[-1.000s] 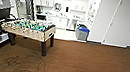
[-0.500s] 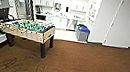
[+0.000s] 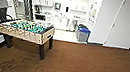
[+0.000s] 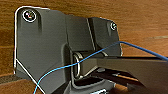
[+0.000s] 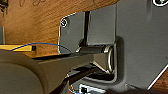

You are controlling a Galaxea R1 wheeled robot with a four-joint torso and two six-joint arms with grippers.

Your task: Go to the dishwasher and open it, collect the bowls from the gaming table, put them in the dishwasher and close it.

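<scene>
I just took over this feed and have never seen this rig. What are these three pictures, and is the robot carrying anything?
The wide picture is from a camera high on a wheeled, two-armed robot, looking across a brown floor at a football table, with bins and a white kitchen behind. The other two come from cameras on its wrists: the dark plate and bar are robot parts, with a blue cable across. Wood floor lies below. I see nothing carried; the fingers are unclear.
</scene>
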